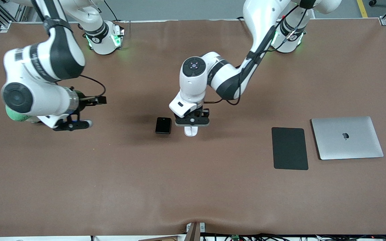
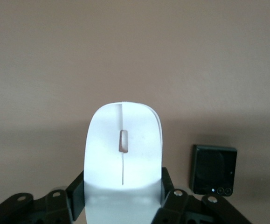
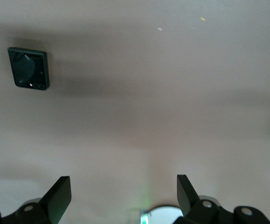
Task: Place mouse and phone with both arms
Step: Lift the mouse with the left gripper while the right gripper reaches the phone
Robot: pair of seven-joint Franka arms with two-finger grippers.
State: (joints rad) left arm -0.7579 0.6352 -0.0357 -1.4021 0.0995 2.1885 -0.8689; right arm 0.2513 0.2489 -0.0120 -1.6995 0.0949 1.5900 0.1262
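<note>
A closed silver laptop (image 1: 347, 137) is lying on the brown table (image 1: 112, 187) toward the left arm's end. A flat black pad (image 1: 290, 148) is sitting just beside the laptop, not touching it.

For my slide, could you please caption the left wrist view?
Left gripper closed around the white mouse, the folded black phone lying on the brown table.

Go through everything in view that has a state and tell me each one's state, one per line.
mouse: above the table, between the left gripper's fingers
phone: folded shut, lying flat on the table, free
left gripper: shut on the mouse
right gripper: open, holding nothing, over bare table
laptop: lid closed
</note>
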